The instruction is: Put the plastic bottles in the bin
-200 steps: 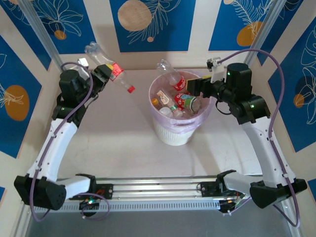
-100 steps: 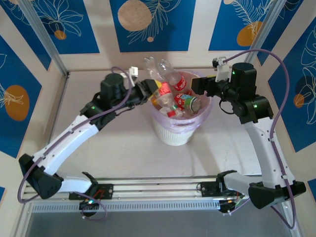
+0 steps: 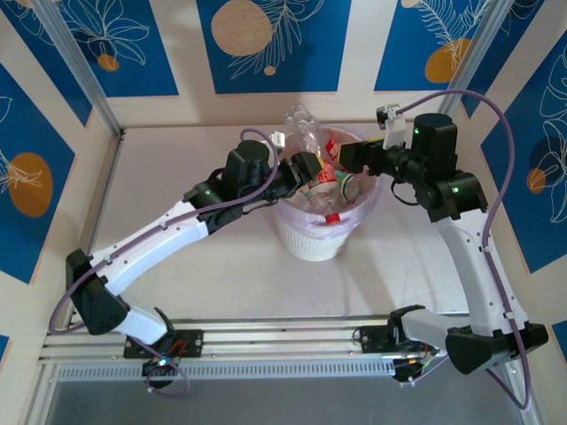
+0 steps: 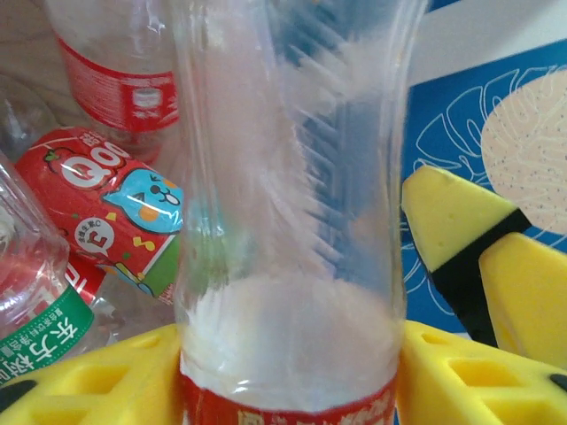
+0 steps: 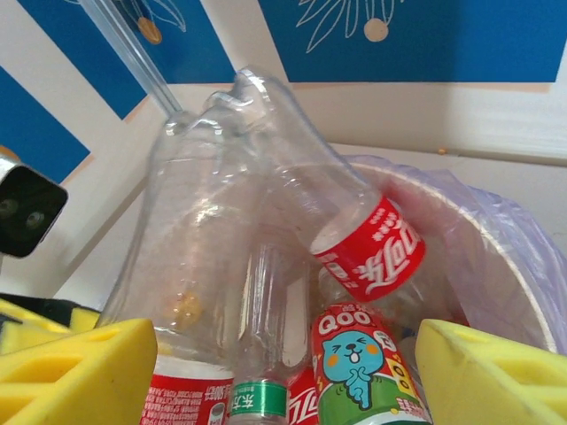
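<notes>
Patience: releasing the bottle (image 4: pixel 292 221) from the opening fingers of the left gripper (image 4: pixel 288 376) just inside the left rim of the bin (image 3: pixel 306 241), aiming for the bin's middle, dodging the right gripper (image 3: pixel 348 159) gaping open at the bin's right rim.

Blue leaf-print wall panels (image 3: pixel 267 44); beige tabletop (image 3: pixel 213 266)

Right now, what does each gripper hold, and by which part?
Left gripper: a clear plastic bottle, between the opening fingers across its body at the red label. Right gripper: open, nothing.
</notes>
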`<action>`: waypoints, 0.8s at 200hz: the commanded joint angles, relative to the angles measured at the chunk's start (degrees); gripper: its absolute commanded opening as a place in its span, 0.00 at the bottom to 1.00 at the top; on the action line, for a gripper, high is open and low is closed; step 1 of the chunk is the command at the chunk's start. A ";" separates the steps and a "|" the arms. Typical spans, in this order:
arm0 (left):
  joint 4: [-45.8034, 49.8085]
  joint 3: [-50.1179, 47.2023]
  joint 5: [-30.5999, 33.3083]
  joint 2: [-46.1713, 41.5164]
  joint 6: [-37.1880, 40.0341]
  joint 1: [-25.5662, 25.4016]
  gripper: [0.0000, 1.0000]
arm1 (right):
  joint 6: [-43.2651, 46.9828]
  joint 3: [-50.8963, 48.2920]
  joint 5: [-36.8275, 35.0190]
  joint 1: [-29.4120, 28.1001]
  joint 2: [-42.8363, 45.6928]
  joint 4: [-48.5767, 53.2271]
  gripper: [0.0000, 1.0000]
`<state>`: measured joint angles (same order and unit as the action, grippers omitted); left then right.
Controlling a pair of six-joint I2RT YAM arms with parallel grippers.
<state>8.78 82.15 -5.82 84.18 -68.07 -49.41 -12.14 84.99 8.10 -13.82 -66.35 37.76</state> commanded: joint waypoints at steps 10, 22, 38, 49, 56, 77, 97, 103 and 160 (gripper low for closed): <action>1.06 2.12 5.78 0.92 1.79 -0.03 0.65 | 3.86 0.55 1.62 -3.05 -1.23 2.37 0.77; 1.07 2.36 6.14 1.07 2.00 0.01 0.67 | 5.90 1.26 0.11 -5.34 -1.54 3.94 0.76; 1.72 2.80 7.58 0.57 3.00 -0.04 0.69 | 7.98 2.63 -2.40 -8.53 -2.31 6.04 0.74; 2.72 3.44 9.08 0.05 4.52 0.01 0.70 | 8.98 3.73 -4.15 -10.94 -3.18 7.24 0.72; 3.66 4.01 10.18 -0.46 5.63 0.01 0.71 | 9.48 4.44 -4.93 -12.30 -3.86 7.78 0.71; 6.01 4.99 13.71 -2.03 8.41 0.10 0.72 | 9.11 5.81 -6.50 -14.05 -6.13 7.67 0.69; 7.30 4.65 16.83 -4.51 10.36 0.10 0.73 | 9.06 7.23 -8.92 -14.89 -8.74 8.35 0.66; 7.62 4.32 17.93 -5.35 10.79 0.10 0.73 | 9.23 7.54 -8.94 -15.04 -9.46 8.53 0.66; 7.02 3.49 22.42 -10.45 15.49 0.56 0.73 | 10.14 12.45 -8.71 -15.35 -13.14 12.70 0.50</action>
<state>17.39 84.38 13.52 76.05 -56.58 -49.36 -3.05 94.30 -0.73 -28.73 -80.05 46.68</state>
